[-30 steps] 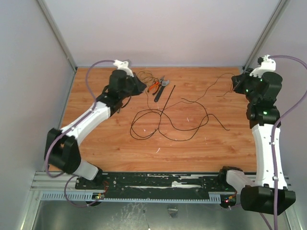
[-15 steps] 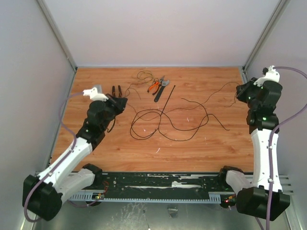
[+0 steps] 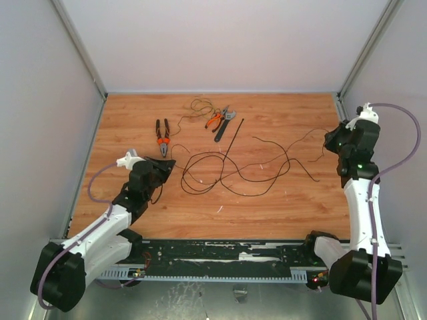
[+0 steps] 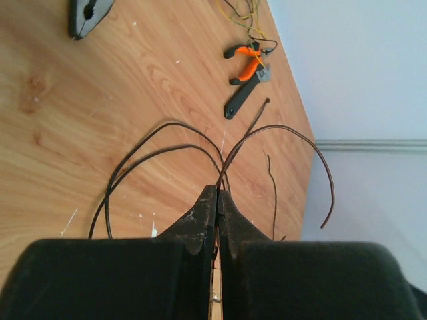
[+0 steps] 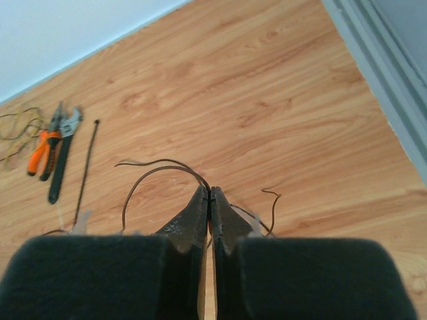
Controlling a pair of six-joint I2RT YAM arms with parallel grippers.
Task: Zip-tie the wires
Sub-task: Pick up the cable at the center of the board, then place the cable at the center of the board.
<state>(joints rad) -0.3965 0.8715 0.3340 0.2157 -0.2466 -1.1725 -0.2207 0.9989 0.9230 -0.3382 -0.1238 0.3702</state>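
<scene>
We see our left gripper [image 4: 218, 193] and right gripper [image 5: 209, 193] both pinched together, flanking the long, thin black-brown looping wires [image 3: 248, 195].

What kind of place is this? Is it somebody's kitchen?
No, probably a robot test bench: a wooden table boxed in by plain white walls, a left arm and right arm bolted at its near edge, and pliers and loose wires lying on it.

L wrist view: black pliers [image 4: 89, 15] cut by top edge; wires [image 4: 167, 143] vanish behind L pincer [image 4: 217, 195].
</scene>
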